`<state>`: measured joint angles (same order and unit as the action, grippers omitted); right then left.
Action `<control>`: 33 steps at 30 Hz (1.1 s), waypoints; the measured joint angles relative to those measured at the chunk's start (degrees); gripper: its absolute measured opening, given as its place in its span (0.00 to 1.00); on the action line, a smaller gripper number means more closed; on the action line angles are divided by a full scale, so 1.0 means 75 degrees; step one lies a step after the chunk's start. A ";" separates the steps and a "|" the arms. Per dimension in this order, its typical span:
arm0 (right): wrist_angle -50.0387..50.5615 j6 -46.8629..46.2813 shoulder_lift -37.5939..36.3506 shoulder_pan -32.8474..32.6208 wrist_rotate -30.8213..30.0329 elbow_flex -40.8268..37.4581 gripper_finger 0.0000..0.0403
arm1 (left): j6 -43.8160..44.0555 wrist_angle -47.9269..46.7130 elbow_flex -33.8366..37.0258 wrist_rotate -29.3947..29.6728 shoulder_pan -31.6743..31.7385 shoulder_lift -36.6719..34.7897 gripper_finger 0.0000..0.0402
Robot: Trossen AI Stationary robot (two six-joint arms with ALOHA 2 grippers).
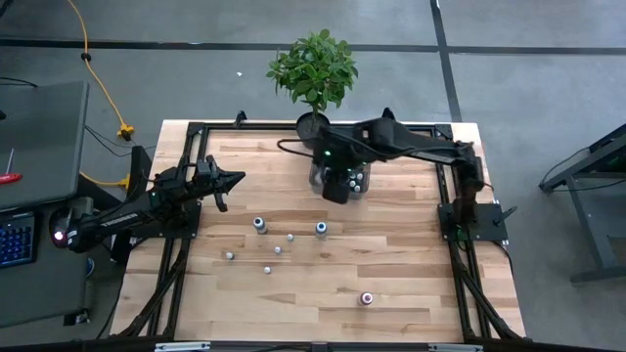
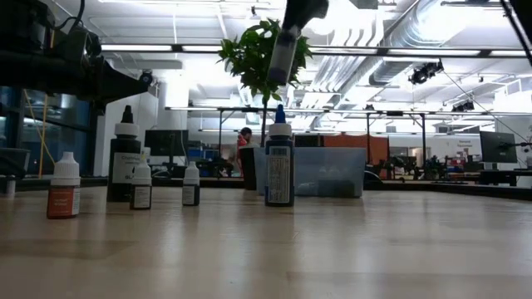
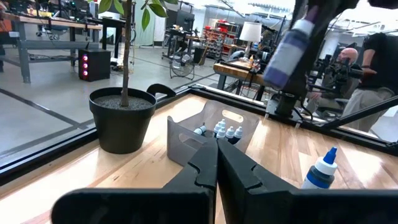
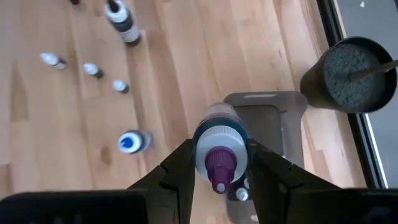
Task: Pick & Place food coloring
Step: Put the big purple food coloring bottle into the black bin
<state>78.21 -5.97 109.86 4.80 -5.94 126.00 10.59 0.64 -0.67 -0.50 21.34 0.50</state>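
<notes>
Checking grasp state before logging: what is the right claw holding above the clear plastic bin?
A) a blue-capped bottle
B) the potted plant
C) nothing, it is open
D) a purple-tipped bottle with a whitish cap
D: the right wrist view shows the right claw shut on the purple-tipped bottle with a whitish cap, held above the clear rectangular plastic bin; the blue-capped bottle stands on the wooden table.

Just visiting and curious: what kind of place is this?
Probably a robotics lab or workshop: workbenches and exposed ceiling ducts fill the room, and two robot arms work over a wooden table.
</notes>
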 joint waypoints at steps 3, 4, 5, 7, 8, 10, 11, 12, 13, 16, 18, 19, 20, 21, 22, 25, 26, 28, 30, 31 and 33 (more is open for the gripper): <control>0.0025 -0.0050 0.0331 0.0213 0.0003 0.0123 0.28 | -0.0001 0.0000 0.0000 0.0001 0.0001 -0.0001 0.00; 0.0039 -0.0073 0.0427 0.0274 -0.0010 0.0125 0.28 | 0.0000 0.0000 0.0000 0.0001 0.0002 0.0000 0.00; 0.0077 -0.0139 0.0521 0.0341 -0.0017 0.0125 0.28 | 0.0000 0.0000 0.0000 0.0001 0.0003 -0.0001 0.00; 0.0161 -0.0199 0.0715 0.0475 -0.0011 0.0125 0.28 | -0.0003 0.0000 0.0000 0.0001 0.0000 0.0001 0.00; 0.0167 -0.0196 0.0789 0.0534 -0.0017 0.0125 0.28 | -0.0003 0.0000 0.0000 0.0001 0.0000 0.0000 0.00; 0.0121 -0.0196 0.0947 0.0636 -0.0076 0.0125 0.28 | -0.0002 -0.0001 0.0000 0.0001 0.0002 0.0001 0.00; 0.0090 -0.0196 0.1004 0.0679 -0.0185 0.0125 0.28 | -0.0003 -0.0001 0.0000 0.0001 0.0003 0.0001 0.00; 0.0053 -0.0197 0.1070 0.0721 -0.0325 0.0125 0.28 | -0.0001 0.0000 0.0000 0.0001 0.0001 0.0000 0.00; 0.0028 -0.0201 0.1118 0.0762 -0.0464 0.0125 0.28 | -0.0002 0.0000 0.0000 0.0001 0.0001 0.0001 0.00; 0.0027 -0.0368 0.1281 0.0907 -0.0647 0.0125 0.28 | -0.0001 0.0000 0.0000 0.0001 0.0003 -0.0001 0.00; 0.0013 -0.0536 0.1396 0.1010 -0.0541 0.0125 0.28 | -0.0002 0.0000 0.0000 0.0001 0.0002 0.0000 0.00; -0.0013 -0.0617 0.1459 0.1051 -0.0499 0.0125 0.28 | 0.0000 0.0000 0.0000 0.0001 0.0001 0.0001 0.00; -0.0037 -0.0723 0.1509 0.1094 -0.0469 0.0125 0.28 | -0.0001 0.0000 0.0000 0.0001 0.0000 0.0001 0.00; -0.0061 -0.0826 0.1560 0.1141 -0.0447 0.0125 0.28 | -0.0002 0.0000 0.0000 0.0001 0.0000 0.0000 0.00; -0.0101 -0.0941 0.1630 0.1180 -0.0445 0.0125 0.28 | 0.0000 0.0000 0.0000 0.0001 0.0003 -0.0001 0.00; -0.0150 -0.1295 0.1815 0.1330 -0.0249 0.0125 0.29 | -0.0002 0.0000 0.0000 0.0001 0.0003 0.0001 0.00; -0.0157 -0.1426 0.1875 0.1382 -0.0116 0.0125 0.29 | -0.0001 -0.0001 0.0000 0.0003 0.0001 -0.0001 0.00; -0.0188 -0.1610 0.2008 0.1474 0.0132 0.0125 0.29 | -0.0002 -0.0002 0.0000 0.0001 0.0001 -0.0001 0.00; -0.0242 -0.1714 0.2123 0.1545 0.0221 0.0125 0.29 | -0.0001 0.0000 0.0000 0.0001 0.0000 0.0000 0.00; -0.0276 -0.1765 0.2178 0.1579 0.0226 0.0125 0.29 | -0.0002 0.0000 0.0000 0.0001 0.0002 0.0001 0.00; -0.0354 -0.1820 0.2256 0.1656 0.0237 0.0125 0.29 | -0.0002 0.0000 0.0000 0.0001 0.0000 0.0001 0.00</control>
<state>75.56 -19.63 126.78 17.21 -4.16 126.93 10.57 0.64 -0.67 -0.49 21.34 0.51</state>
